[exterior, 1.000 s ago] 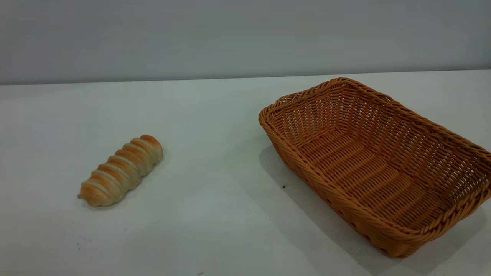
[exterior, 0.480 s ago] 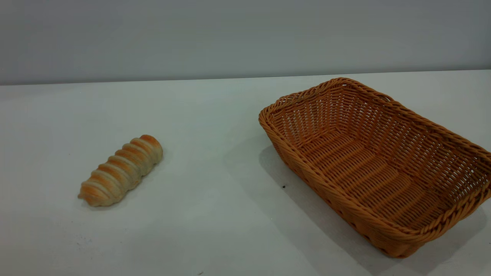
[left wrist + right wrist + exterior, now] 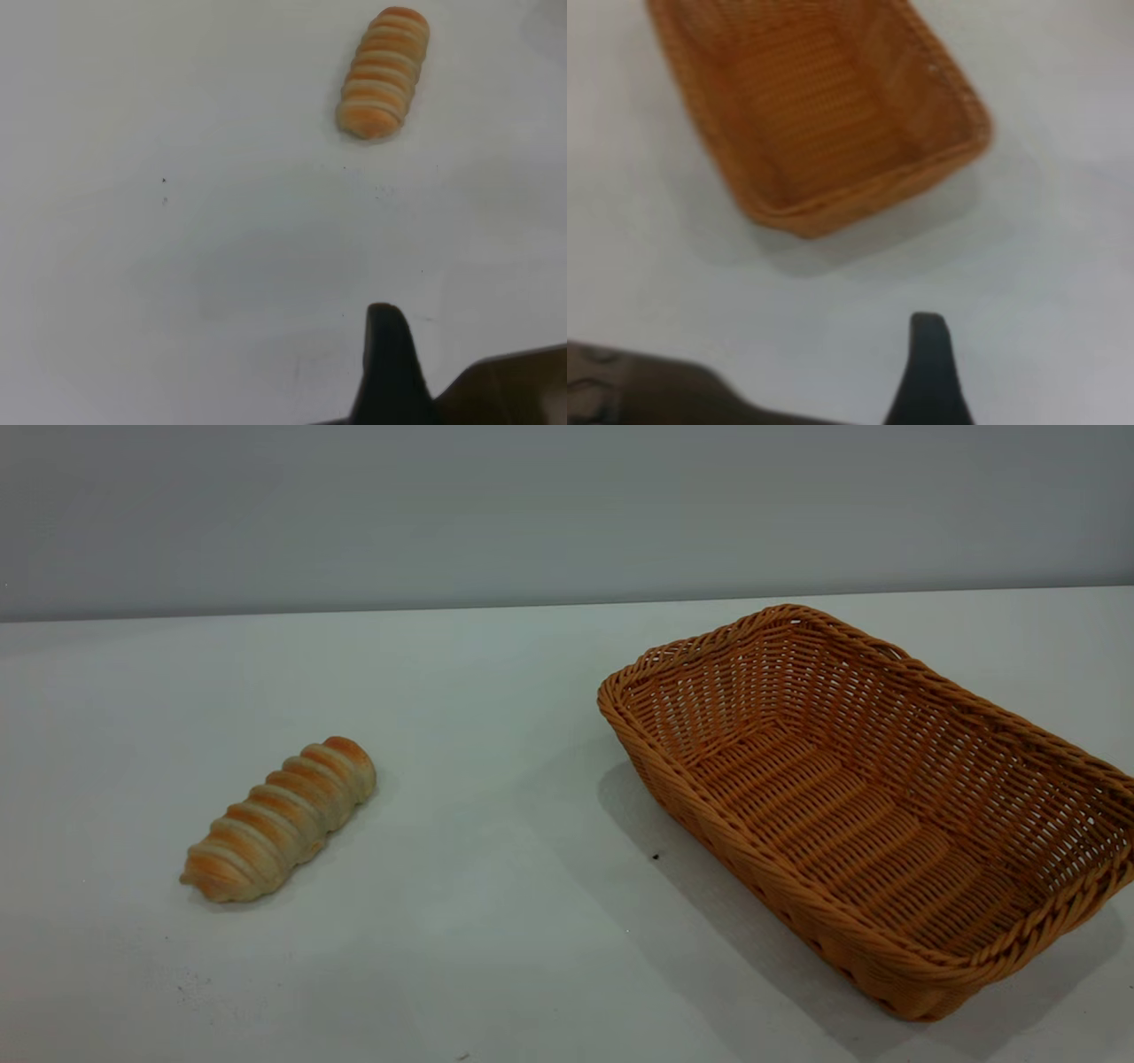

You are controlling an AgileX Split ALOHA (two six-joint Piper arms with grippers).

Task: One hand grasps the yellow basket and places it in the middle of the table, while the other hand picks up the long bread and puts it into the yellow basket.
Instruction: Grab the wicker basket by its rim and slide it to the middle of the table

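Observation:
The long bread (image 3: 279, 817) lies on the white table (image 3: 461, 886) at the left, ridged, golden with pale bands. It also shows in the left wrist view (image 3: 384, 73), well ahead of my left gripper (image 3: 387, 354), which hovers over bare table. The yellow basket (image 3: 873, 797) stands empty at the right, turned at an angle. It also shows in the right wrist view (image 3: 815, 106), ahead of my right gripper (image 3: 928, 363), which is apart from it over bare table. Neither gripper shows in the exterior view. Neither holds anything that I can see.
A grey wall (image 3: 567, 514) runs behind the table's far edge. A few tiny dark specks (image 3: 656, 856) mark the tabletop beside the basket. Bare tabletop lies between bread and basket.

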